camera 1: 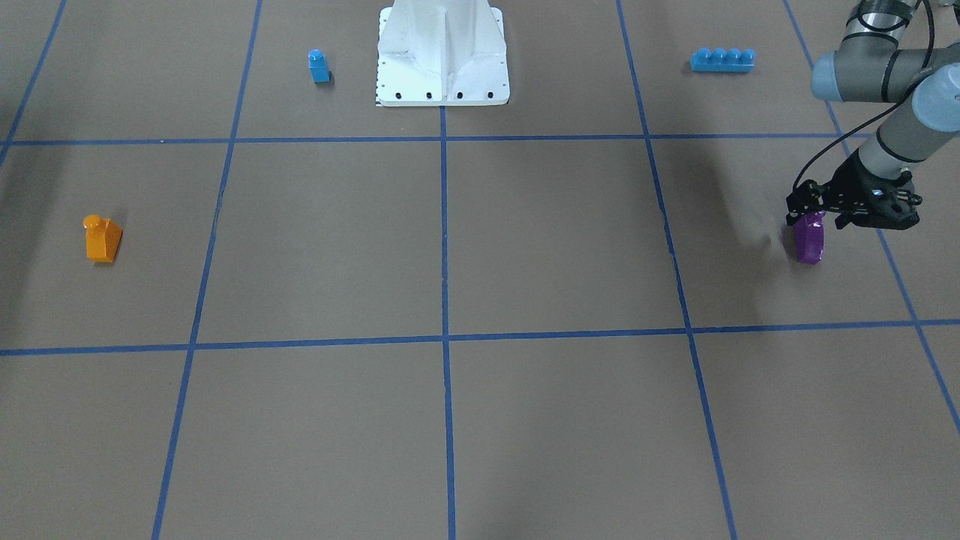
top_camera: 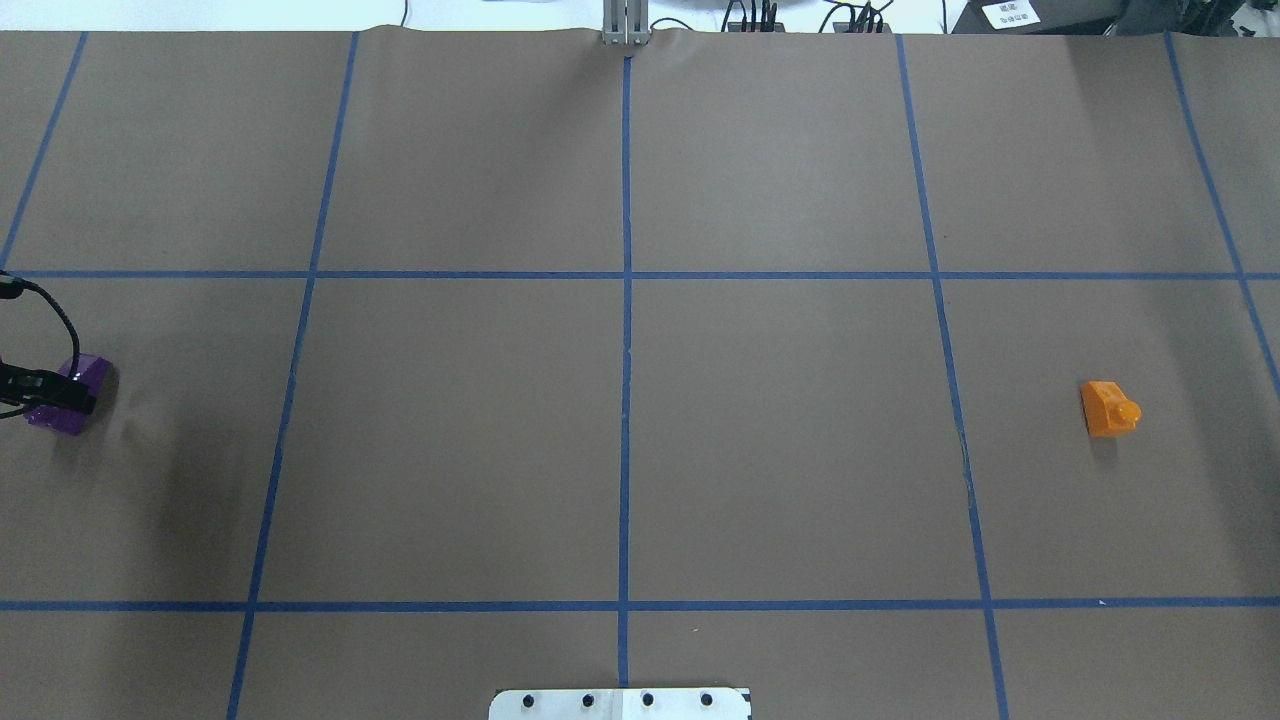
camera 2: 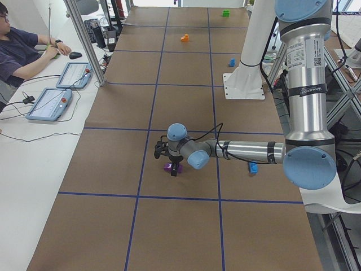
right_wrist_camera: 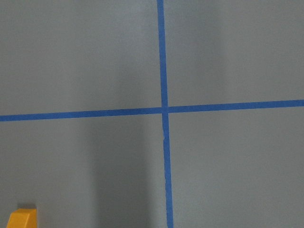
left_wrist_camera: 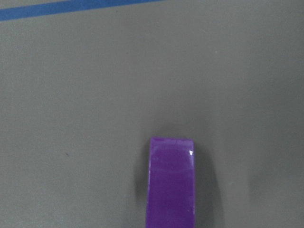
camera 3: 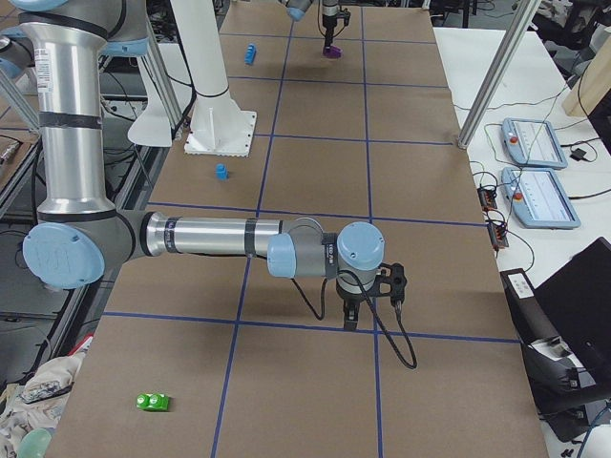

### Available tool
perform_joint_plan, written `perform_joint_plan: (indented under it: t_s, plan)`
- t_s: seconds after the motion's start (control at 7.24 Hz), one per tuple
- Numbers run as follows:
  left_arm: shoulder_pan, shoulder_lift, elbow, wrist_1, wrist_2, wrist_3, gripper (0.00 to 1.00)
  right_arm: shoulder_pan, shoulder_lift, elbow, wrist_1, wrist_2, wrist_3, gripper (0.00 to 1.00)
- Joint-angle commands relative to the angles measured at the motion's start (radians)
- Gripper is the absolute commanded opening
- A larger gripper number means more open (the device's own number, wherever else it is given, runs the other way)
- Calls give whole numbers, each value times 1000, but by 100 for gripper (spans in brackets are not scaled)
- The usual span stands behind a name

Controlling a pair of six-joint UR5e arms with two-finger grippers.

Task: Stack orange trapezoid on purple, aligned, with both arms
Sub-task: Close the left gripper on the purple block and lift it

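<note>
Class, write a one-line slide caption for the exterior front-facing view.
Left gripper poised at the purple block; orange trapezoid sits far across the table.

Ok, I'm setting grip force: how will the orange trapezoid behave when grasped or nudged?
The orange trapezoid looks like hard moulded plastic, so probably stiff and light. Its glossy, sloped side could let a grip slip; parallel flat faces seem safer. Standing on a flat base, it would likely slide rather than roll.

A blue block point(camera 1: 319, 66) and a blue brick point(camera 1: 722, 60) sit along the robot's edge. A green block point(camera 3: 153, 402) lies near its right corner.
</note>
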Motion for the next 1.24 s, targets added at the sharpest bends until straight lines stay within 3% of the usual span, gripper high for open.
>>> perform_joint_plan:
  t_s: [0.0, 0.14, 0.69, 0.97, 1.1]
  plan:
    - [2, -4, 4, 6, 3, -1, 15, 0, -1, 2, 0, 0, 0, 100]
    - [3, 1, 1, 6, 3, -1, 0, 0, -1, 3, 0, 0, 0, 100]
    - [0, -33, -99, 9, 1, 7, 0, 1, 0, 44, -5, 0, 2, 100]
    - [0, -162, -117, 58, 1, 7, 0, -5, 5, 83, -9, -8, 3, 100]
    - [0, -268, -142, 180, 1, 7, 0, -5, -3, 84, -8, -6, 3, 100]
